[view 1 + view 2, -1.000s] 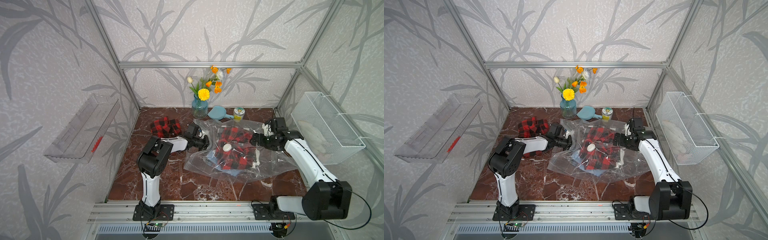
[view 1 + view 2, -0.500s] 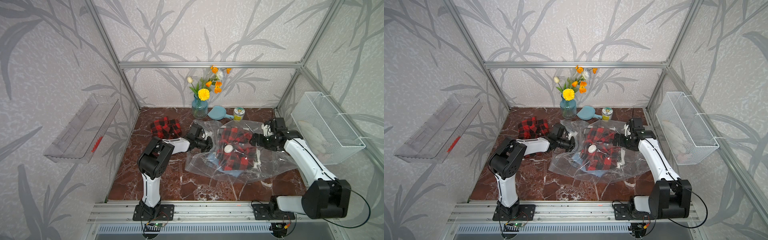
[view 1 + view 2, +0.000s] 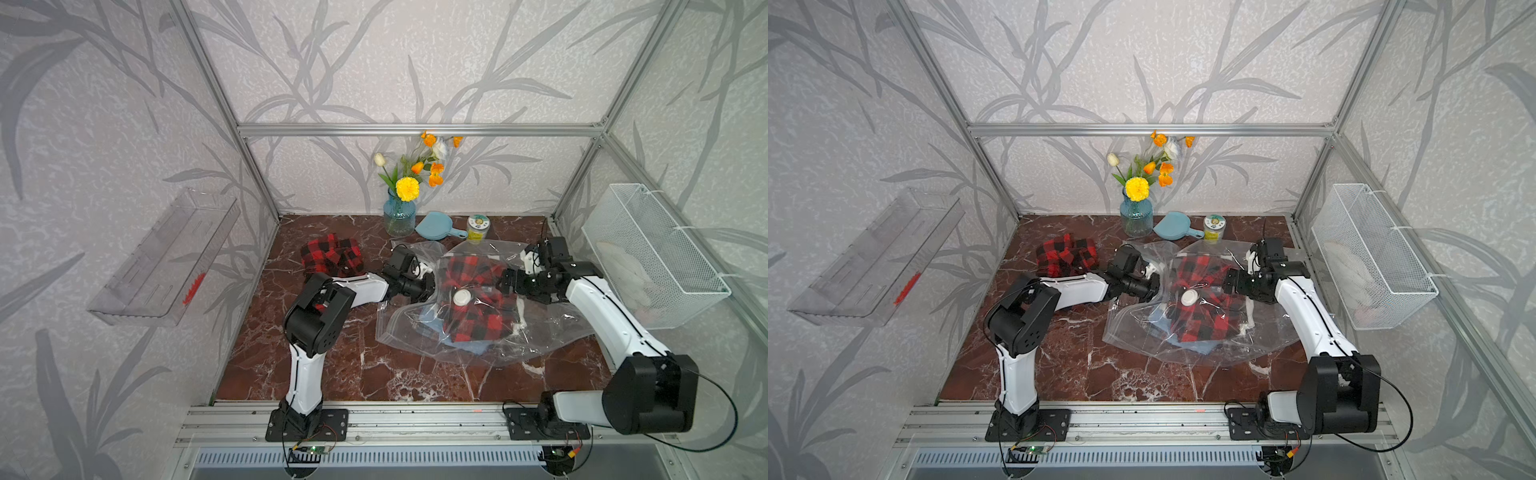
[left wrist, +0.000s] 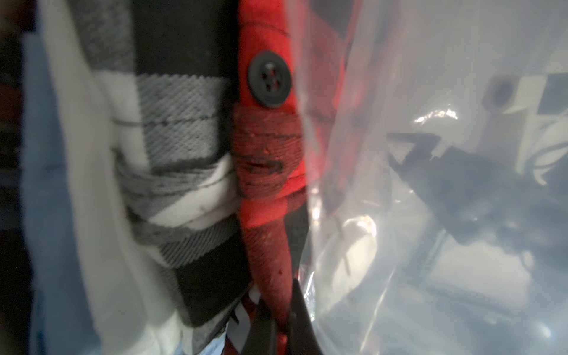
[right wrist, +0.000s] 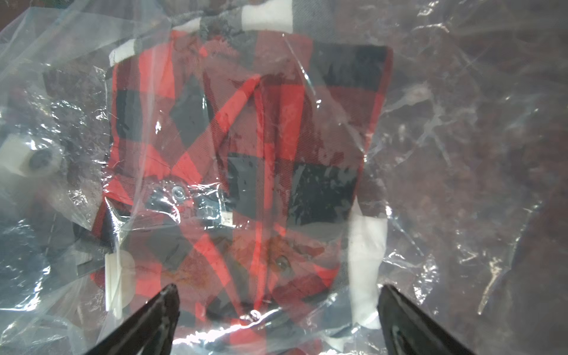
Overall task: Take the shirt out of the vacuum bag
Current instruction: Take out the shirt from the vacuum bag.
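bags 1: vacuum bag (image 3: 519, 332) | left hand (image 4: 276, 319) pinching shirt (image 4: 270, 153) | right hand (image 5: 276, 322) wide, empty

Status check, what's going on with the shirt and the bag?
Left gripper shut on the shirt inside the vacuum bag. Right gripper open over the bag. Shirt not out yet.
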Robot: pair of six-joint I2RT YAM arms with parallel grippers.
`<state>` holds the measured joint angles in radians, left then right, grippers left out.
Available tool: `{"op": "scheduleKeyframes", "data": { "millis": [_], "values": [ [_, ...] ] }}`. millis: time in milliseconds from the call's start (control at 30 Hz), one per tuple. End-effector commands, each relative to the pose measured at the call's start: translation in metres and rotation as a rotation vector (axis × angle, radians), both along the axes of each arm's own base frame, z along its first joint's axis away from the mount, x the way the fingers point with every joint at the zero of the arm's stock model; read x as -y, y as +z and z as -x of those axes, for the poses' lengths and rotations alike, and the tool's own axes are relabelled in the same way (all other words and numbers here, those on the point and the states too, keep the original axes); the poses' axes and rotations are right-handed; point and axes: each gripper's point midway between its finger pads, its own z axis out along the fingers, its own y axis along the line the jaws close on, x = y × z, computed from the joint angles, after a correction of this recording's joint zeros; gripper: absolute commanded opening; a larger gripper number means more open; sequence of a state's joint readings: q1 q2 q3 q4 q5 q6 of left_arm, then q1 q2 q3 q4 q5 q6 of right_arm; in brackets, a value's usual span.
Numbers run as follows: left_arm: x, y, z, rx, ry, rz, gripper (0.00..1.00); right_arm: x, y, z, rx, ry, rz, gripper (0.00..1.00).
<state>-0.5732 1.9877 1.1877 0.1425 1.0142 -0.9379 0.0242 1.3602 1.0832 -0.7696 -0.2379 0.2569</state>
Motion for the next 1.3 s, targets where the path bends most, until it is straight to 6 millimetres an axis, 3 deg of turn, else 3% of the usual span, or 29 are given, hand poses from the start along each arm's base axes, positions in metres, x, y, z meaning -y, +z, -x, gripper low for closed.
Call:
{"op": "scheduleKeyframes", "data": {
  "millis": [0,300,433,900,1067,1267],
  "values": [
    [0.007,0.049,0.000,0.110,-0.026,0.072,0.00,0.000,-0.009,0.001,-0.019,0.006,-0.005,1.00],
    [-0.013,0.095,0.003,0.193,0.027,0.071,0.00,0.001,-0.015,-0.003,-0.028,-0.002,0.000,1.00],
    [-0.020,0.099,0.005,0.209,0.037,0.060,0.00,0.000,-0.019,-0.003,-0.038,-0.001,-0.003,1.00],
    [-0.085,0.006,0.001,0.038,0.210,-0.084,0.00,0.000,-0.022,-0.006,-0.041,-0.002,-0.003,1.00],
    [-0.097,-0.010,0.003,0.011,0.231,-0.106,0.00,0.000,-0.020,-0.006,-0.037,0.005,0.000,1.00],
    [-0.106,-0.011,0.007,0.008,0.249,-0.109,0.00,0.000,-0.012,-0.007,-0.016,0.008,-0.005,1.00]
  ]
}}
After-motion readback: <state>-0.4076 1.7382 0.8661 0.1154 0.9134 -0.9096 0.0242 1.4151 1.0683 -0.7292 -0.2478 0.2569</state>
